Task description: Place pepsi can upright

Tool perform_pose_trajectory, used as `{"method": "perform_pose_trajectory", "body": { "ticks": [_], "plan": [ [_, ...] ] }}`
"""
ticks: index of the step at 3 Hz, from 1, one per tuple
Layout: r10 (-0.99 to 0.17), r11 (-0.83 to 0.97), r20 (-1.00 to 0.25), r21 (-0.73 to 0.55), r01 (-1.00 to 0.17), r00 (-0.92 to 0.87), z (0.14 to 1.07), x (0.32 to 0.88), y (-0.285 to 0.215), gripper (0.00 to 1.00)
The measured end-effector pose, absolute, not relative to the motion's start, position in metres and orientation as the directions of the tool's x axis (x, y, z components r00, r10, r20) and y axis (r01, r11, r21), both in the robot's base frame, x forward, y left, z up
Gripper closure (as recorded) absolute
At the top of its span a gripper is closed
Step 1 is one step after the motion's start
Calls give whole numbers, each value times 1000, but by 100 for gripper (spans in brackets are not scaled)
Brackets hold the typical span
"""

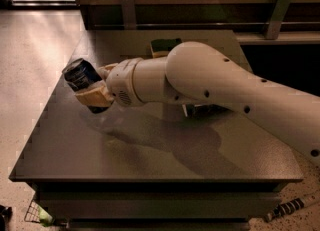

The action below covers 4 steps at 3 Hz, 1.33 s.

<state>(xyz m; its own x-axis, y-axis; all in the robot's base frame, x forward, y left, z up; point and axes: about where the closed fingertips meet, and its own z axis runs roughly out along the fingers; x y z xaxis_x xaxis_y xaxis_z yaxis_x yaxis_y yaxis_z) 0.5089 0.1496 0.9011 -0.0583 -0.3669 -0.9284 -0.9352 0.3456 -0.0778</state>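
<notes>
The pepsi can (80,75) is a dark blue can with a silver top, tilted with its top toward the upper left. It is held above the left part of the dark table (150,150). My gripper (92,94) is shut on the pepsi can, with tan fingers (92,95) along its side. The big white arm reaches in from the right.
A green and yellow sponge (165,46) lies at the back of the table. A snack bag (200,110) is mostly hidden behind the arm. The table's left edge is close below the can. A rail runs along the back wall.
</notes>
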Motion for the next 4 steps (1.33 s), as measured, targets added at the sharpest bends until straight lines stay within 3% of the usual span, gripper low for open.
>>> {"method": "perform_pose_trajectory", "body": {
  "ticks": [1, 4],
  "plan": [
    [-334, 312, -942, -138, -940, 27, 893, 512, 147, 100],
    [-210, 246, -976, -103, -964, 51, 860, 517, 136, 100]
  ]
}}
